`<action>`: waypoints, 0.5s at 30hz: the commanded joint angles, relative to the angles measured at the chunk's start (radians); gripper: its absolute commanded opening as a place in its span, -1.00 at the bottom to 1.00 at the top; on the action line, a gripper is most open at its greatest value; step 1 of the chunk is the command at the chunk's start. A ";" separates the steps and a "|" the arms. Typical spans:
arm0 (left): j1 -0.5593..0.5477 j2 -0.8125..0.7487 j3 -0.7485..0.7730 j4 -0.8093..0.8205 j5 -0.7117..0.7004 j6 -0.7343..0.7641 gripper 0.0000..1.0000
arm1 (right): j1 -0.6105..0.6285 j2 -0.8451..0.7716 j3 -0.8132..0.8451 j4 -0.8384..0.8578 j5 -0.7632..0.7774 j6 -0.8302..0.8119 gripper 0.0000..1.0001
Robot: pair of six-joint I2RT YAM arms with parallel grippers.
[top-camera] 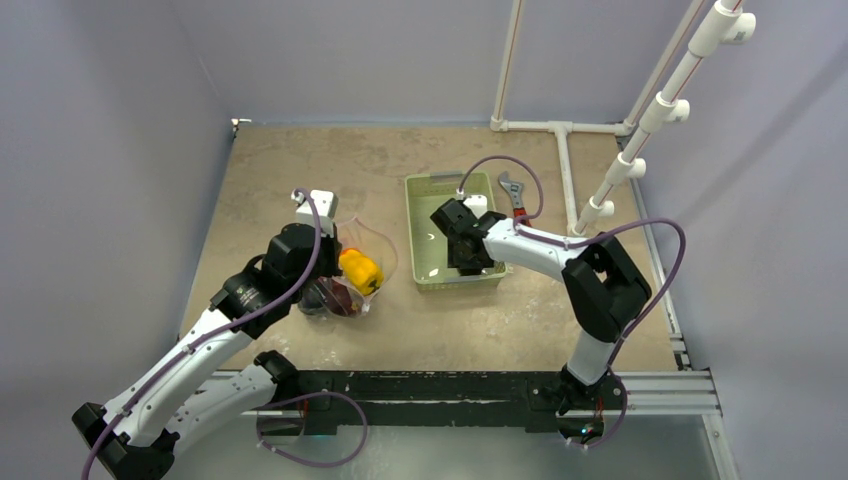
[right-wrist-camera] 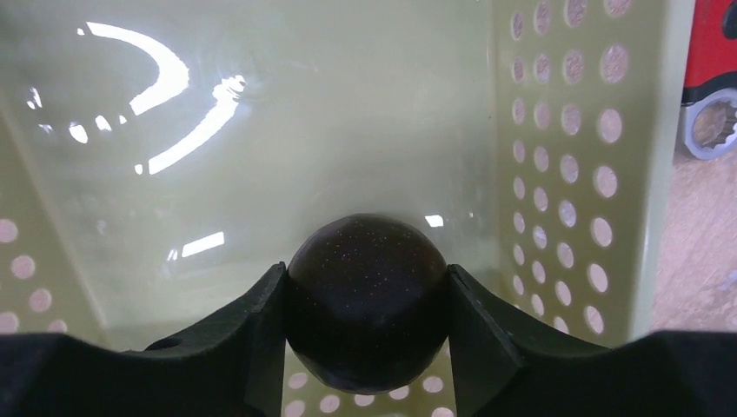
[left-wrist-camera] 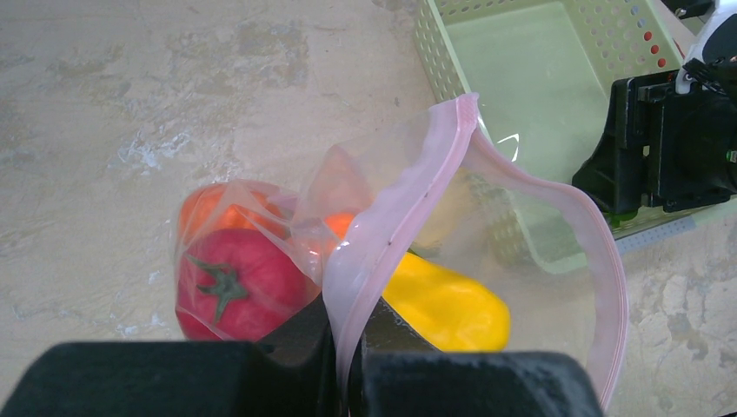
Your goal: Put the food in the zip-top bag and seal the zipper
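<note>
Two grippers are both clenched. Nearest, the left gripper (left-wrist-camera: 343, 352) pinches the pink zipper (left-wrist-camera: 408, 208) of the zip-top bag (left-wrist-camera: 556, 287), which lies on the table (top-camera: 300, 170) just left of the basket, its mouth standing open. Inside the bag are the red tomato (left-wrist-camera: 235, 282) and an orange piece (left-wrist-camera: 217, 213); the yellow pepper (left-wrist-camera: 448, 308) lies at the mouth. Farther, the right gripper (right-wrist-camera: 367, 304) grasps the dark plum (right-wrist-camera: 367, 278) low inside the green basket (right-wrist-camera: 556, 174). Beyond the basket lies a wrench (top-camera: 514, 192)
</note>
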 commanded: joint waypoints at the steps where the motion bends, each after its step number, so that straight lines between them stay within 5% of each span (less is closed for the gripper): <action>1: 0.003 -0.006 -0.004 0.028 0.003 0.009 -1.00 | -0.002 -0.064 0.041 0.025 -0.031 -0.024 -0.18; 6: 0.003 -0.004 -0.004 0.027 0.002 0.009 -1.00 | -0.002 -0.106 0.100 -0.006 -0.024 -0.022 -0.45; 15: 0.002 -0.003 -0.004 0.027 -0.001 0.008 -1.00 | 0.013 -0.185 0.249 -0.035 -0.033 -0.043 -0.51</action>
